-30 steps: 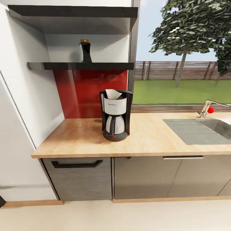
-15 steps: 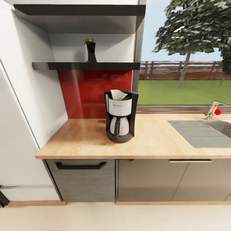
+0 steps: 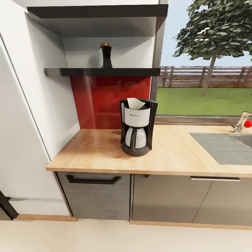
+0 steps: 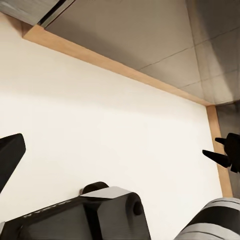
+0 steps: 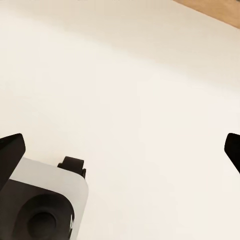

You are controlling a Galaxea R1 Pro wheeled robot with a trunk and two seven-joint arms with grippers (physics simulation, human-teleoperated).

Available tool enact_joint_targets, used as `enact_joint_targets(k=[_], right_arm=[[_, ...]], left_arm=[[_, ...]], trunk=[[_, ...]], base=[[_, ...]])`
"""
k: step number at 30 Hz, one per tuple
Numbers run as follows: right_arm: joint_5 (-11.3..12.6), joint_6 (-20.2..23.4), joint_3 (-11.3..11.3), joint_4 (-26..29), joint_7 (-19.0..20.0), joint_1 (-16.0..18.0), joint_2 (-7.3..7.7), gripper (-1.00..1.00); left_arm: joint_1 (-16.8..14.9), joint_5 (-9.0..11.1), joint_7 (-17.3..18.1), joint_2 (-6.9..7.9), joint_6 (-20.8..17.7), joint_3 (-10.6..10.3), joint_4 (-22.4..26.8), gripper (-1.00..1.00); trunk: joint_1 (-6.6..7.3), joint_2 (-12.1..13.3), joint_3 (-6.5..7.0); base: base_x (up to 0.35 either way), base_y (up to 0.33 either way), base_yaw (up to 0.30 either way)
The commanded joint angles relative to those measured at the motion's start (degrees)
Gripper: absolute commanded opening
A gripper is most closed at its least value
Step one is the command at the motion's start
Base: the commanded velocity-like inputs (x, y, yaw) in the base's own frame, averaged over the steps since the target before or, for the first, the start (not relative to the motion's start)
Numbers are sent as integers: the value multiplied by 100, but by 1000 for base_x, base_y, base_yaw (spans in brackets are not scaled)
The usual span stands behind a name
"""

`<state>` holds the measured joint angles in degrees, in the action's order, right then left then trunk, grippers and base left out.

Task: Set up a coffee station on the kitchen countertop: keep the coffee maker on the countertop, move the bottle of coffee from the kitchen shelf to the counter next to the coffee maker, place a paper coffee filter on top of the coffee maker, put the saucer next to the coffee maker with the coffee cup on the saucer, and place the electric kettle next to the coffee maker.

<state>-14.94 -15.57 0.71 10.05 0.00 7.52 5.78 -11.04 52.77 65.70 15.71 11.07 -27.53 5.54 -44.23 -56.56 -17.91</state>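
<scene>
The coffee maker [image 3: 138, 129] stands on the kitchen countertop [image 3: 94, 150] in front of the red backsplash. The white paper coffee filter [image 3: 135, 103] sits in its top. The bottle of coffee [image 3: 106, 56] stands upright on the dark shelf [image 3: 105, 72] above, to the left of the machine. My left gripper [image 4: 120, 150] is open over the pale floor near the cabinet base. My right gripper [image 5: 120, 147] is open too, low above the floor, holding nothing. The saucer, the coffee cup and the electric kettle are out of view.
A grey sink [image 3: 227, 147] with a faucet [image 3: 245, 123] is set into the counter at the right, under the window. Grey cabinet fronts with a black drawer handle [image 3: 93, 180] run below. A tall white panel [image 3: 21, 140] bounds the counter's left end.
The whole head view has shifted, so the counter, coffee maker and shelf sit further right in the picture. The things themselves have not moved.
</scene>
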Motion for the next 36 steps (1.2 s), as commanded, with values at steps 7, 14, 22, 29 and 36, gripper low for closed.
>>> enact_joint_targets(k=[7,14,22,29,36], right_arm=[[-26,-16,8,-3,0,4,2,100],[-27,-16,8,-3,0,4,2,100],[-33,-16,9,-3,0,4,3,100],[-35,-16,9,-3,0,4,5,100],[-35,-16,9,-3,0,4,5,100]], left_arm=[[-4,41,4,2,36,-64,7,100],[-4,41,4,2,36,-67,7,100],[-4,41,4,2,36,-62,0,100],[-4,41,6,2,36,-69,1,100],[-4,41,5,2,36,-68,0,100]], trunk=[[110,196,83],[263,477,209],[285,517,227],[285,517,227],[285,517,227]], base=[[0,0,2],[0,0,0],[0,0,0],[0,165,0],[0,247,0]])
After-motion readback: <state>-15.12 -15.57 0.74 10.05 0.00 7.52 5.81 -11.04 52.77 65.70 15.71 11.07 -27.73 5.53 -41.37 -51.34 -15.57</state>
